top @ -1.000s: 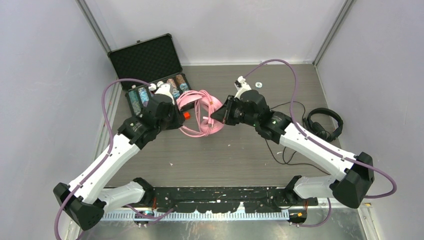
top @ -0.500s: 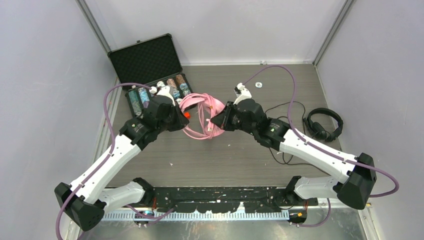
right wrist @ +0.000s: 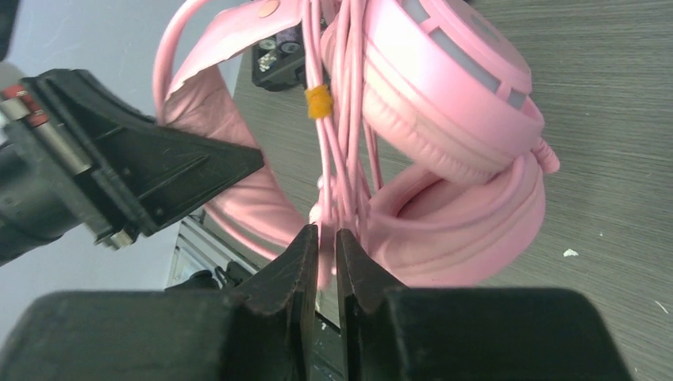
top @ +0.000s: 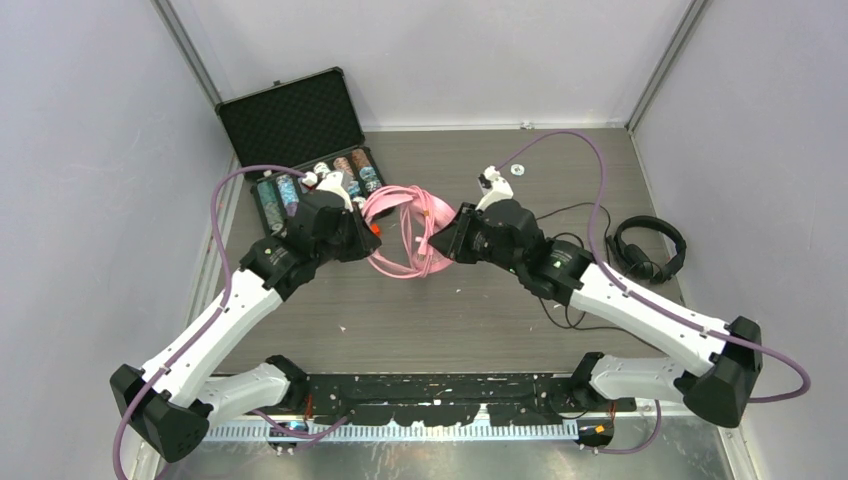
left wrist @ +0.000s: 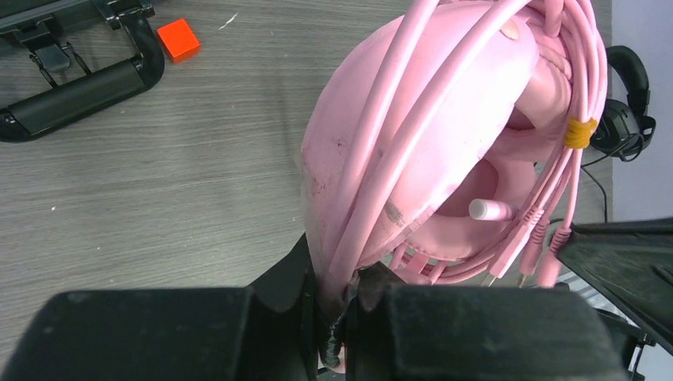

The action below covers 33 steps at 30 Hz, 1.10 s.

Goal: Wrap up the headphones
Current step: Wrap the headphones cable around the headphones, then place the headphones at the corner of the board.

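Pink headphones [top: 405, 225] held by left arm, far-centre of counter [top: 480, 320]. Left gripper [left wrist: 337, 305] clamps headset rim. Right gripper [right wrist: 325, 250] opens just short of pink cable [right wrist: 343, 159] strands. Black headphones [top: 648, 248] lie at right, well apart. Advice: hold strands taut, lay loops snug beside orange tie [right wrist: 319, 101], mind dangling plugs.

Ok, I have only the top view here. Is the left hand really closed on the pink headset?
Observer: Yes. In the left wrist view the left hand is shut on the lower edge of the pink headset.
Operator: And the right hand?
Observer: Its wrist view shows the right hand slightly open just short of strands of the pink cable.
Operator: Are the strands tied?
Observer: Yes, an orange tie binds them, a little beyond the fingertips.
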{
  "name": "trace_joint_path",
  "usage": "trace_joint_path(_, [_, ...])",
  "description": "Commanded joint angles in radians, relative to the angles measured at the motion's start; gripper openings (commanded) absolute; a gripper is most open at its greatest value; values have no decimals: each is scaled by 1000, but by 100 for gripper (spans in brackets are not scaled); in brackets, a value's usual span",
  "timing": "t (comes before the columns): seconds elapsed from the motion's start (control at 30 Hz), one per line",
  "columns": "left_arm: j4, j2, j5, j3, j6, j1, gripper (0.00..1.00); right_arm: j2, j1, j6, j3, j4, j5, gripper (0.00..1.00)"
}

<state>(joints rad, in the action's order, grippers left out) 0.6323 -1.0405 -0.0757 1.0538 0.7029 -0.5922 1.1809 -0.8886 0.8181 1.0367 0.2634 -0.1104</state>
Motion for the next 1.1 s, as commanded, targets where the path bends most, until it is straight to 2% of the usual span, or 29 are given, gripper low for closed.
trace_joint_path(0.0, [-165, 21, 25, 31, 17, 13, 0, -97, -9, 15, 1, 16, -11, 21])
trace_joint_path(0.3, [-187, -45, 62, 59, 6, 12, 0, -233, -9, 26, 9, 83, -10, 23])
trace_joint_path(0.37, [-209, -82, 71, 68, 15, 12, 0, -272, -9, 31, 4, 92, 2, 27])
trace_joint_path(0.43, [-232, -133, 123, 91, 26, 13, 0, -313, -9, 33, -6, 102, 5, 33])
trace_joint_path(0.6, [-341, -268, 176, 184, 37, 14, 0, -409, -9, 3, -5, 165, -12, 66])
trace_joint_path(0.67, [-378, -338, 178, 236, 38, 13, 0, -439, -8, -29, 5, 213, -58, 74])
trace_joint_path(0.9, [-516, -630, 209, 441, 106, 29, 0, -496, -8, -78, 45, 351, -96, 79])
trace_joint_path(1.07, [-545, -808, 249, 592, 148, 51, 0, -521, -9, -104, 77, 409, -131, 81])
